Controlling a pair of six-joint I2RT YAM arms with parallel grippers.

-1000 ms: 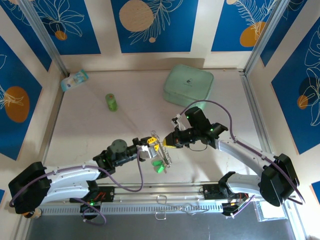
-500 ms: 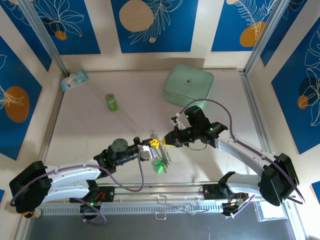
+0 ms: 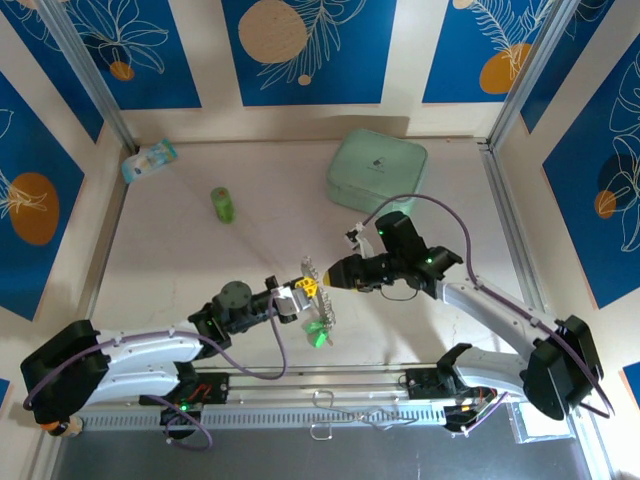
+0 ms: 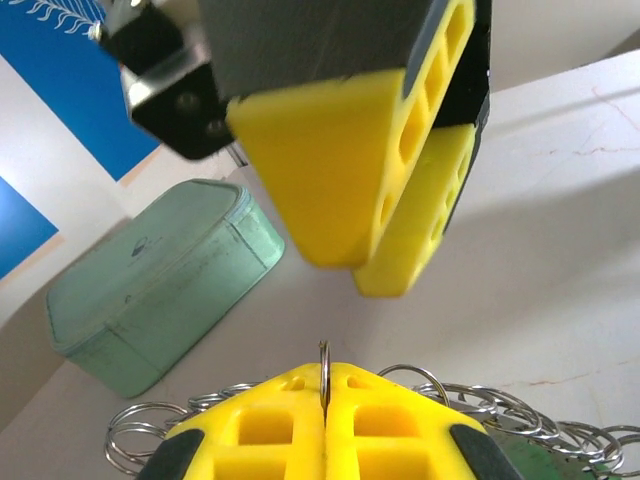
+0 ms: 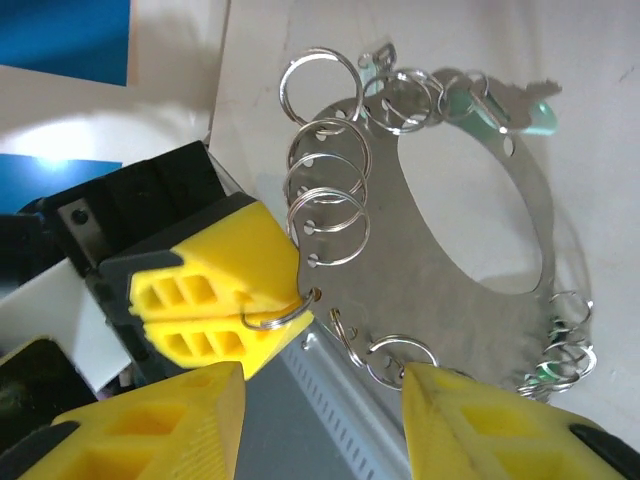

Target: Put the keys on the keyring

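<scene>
The left hand (image 4: 325,405) is pinched closed on the keyring (image 5: 395,265), gripping it by one small split ring (image 5: 275,318) on its edge and holding it tilted over the table (image 3: 200,270). The right hand (image 5: 320,405) faces it just beside the ring, fingers partly open, holding nothing. Mint-headed keys (image 5: 538,112) hang on the rim away from that grip. A mint case (image 3: 377,168) sits well behind.

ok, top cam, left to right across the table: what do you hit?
packet → green cylinder → left gripper → mint case
</scene>
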